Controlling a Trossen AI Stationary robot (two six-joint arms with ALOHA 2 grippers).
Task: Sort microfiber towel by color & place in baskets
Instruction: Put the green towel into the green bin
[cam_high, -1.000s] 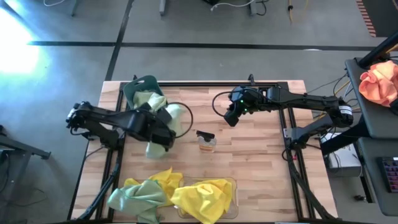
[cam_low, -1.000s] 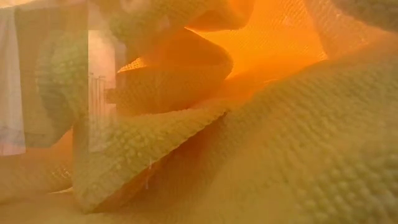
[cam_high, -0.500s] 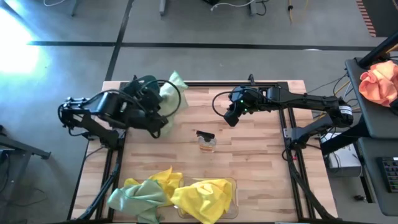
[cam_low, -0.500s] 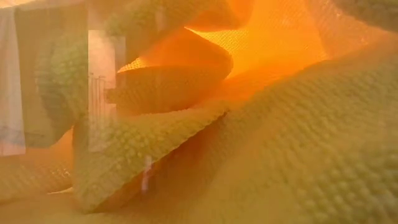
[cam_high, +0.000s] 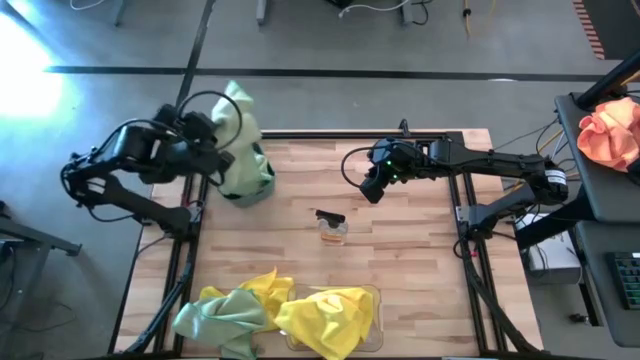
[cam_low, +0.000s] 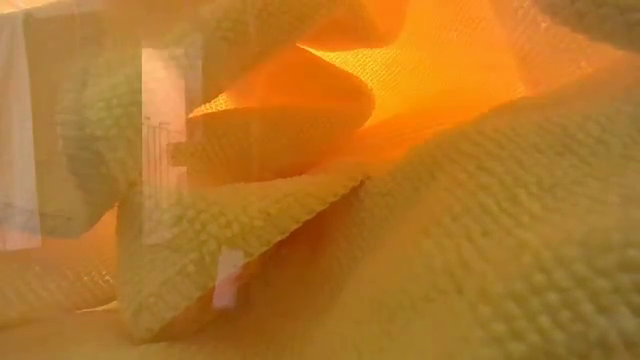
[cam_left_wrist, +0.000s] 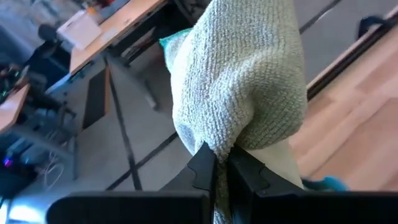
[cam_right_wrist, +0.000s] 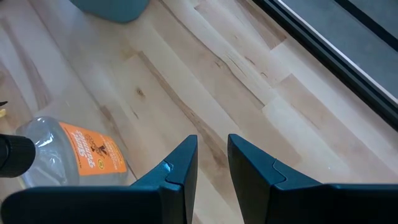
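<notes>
The wooden tabletop (cam_high: 400, 250) carries a heap of yellow and green towels (cam_high: 270, 310) at its near edge, spilling over the clear basket (cam_high: 368, 295). At the far left corner, the left claw (cam_high: 215, 140), clamped on a sage green towel (cam_high: 240, 150), holds it above the teal basket (cam_left_wrist: 169, 40), which is largely hidden. Releasing it there looks like the next move. The right claw (cam_high: 372, 188) hovers narrowly parted, empty, near a small bottle (cam_high: 333, 228) standing mid-table.

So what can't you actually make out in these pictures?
- Teal basket, high view: mostly covered by the green towel in the left gripper.
- Clear basket, high view: buried under the yellow towel.
- Low view: blocked by yellow cloth.
</notes>
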